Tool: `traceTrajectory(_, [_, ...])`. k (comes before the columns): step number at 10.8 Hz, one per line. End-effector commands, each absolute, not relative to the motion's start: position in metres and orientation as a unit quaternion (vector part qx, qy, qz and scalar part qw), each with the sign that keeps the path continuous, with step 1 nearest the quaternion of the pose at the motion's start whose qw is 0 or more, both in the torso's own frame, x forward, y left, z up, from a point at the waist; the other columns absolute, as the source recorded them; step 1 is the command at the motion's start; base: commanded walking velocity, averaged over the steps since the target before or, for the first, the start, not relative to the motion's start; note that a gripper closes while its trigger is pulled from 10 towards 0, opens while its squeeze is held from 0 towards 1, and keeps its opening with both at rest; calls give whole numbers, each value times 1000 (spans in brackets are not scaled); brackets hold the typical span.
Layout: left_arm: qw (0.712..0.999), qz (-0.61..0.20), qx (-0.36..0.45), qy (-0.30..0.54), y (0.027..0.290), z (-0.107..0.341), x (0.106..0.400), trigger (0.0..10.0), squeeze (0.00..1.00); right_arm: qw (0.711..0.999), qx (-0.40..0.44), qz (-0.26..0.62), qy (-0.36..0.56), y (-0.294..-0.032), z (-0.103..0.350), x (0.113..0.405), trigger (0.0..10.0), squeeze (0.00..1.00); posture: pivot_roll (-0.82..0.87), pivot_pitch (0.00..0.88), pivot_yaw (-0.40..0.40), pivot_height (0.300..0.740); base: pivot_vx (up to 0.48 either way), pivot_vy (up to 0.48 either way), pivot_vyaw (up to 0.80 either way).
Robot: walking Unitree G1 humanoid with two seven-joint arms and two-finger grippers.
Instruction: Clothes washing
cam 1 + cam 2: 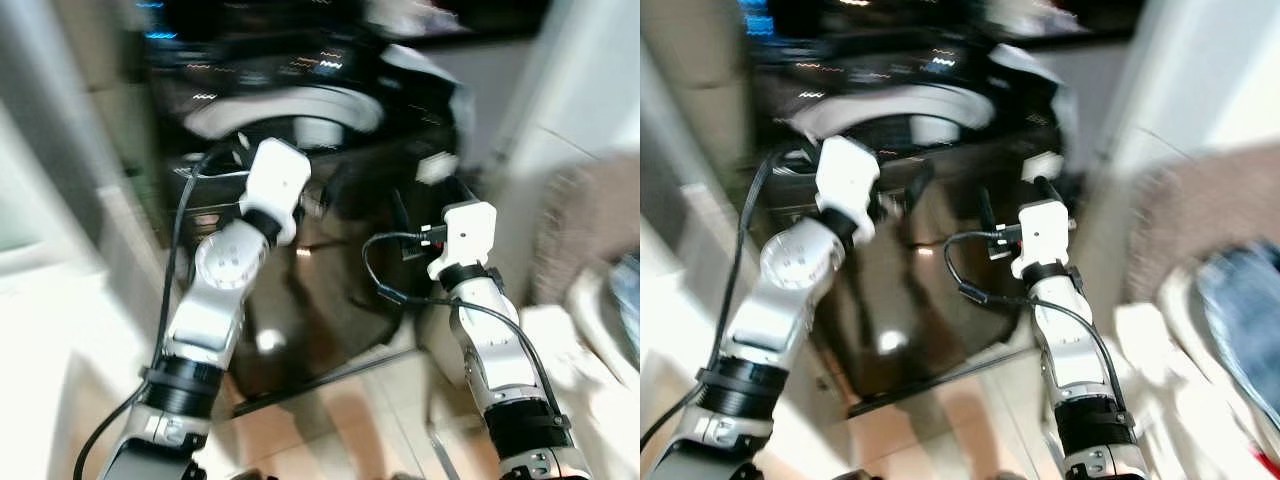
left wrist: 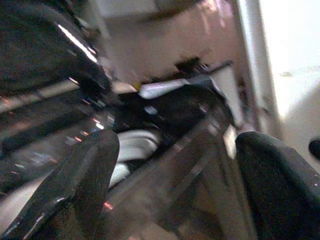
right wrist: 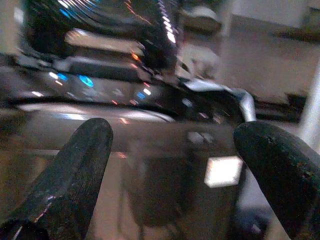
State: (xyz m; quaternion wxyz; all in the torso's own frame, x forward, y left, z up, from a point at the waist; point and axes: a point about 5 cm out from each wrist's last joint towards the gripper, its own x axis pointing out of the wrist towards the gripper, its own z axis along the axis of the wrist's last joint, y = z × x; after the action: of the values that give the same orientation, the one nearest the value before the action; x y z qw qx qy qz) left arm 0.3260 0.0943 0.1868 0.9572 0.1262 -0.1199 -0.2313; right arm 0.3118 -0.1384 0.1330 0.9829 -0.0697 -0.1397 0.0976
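You're facing one dark, glossy washing machine (image 1: 300,200), heavily blurred, with a pale ring around its drum opening (image 1: 290,110) and lit panel marks along the top that are too smeared to read. Both arms reach toward its front: your left gripper (image 2: 175,185) has its two fingers spread wide with nothing between them, and your right gripper (image 3: 172,170) is likewise wide apart and empty. At your right sits a pile of white and blue clothes (image 1: 1240,300); what's inside the drum can't be made out.
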Motion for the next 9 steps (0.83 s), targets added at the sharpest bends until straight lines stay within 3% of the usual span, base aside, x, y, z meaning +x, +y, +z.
traceTrajectory(1, [968, -209, 121, -69, 108, 164, 327, 10000, 0, 984, -74, 85, -137, -145, 132, 312, 10000, 0, -143, 0, 35, 711, 0, 0, -600])
traceTrajectory(2, [978, -184, 100, -19, 126, 140, 321, 10000, 0, 986, -74, 74, -133, -151, 130, 310, 10000, 0, -145, 0, 36, 711, 0, 0, -619])
traceTrajectory(6, [987, -140, 56, 53, 156, 104, 307, 10000, 0, 987, -78, 13, -142, -177, 128, 296, 10000, 0, -140, 0, 32, 711, 0, 0, -572])
traceTrajectory(9, [985, -159, 53, 36, 148, 107, 303, 10000, 0, 990, -78, 6, -121, -184, 117, 287, 10000, 0, -140, 0, 32, 711, 0, 0, -531])
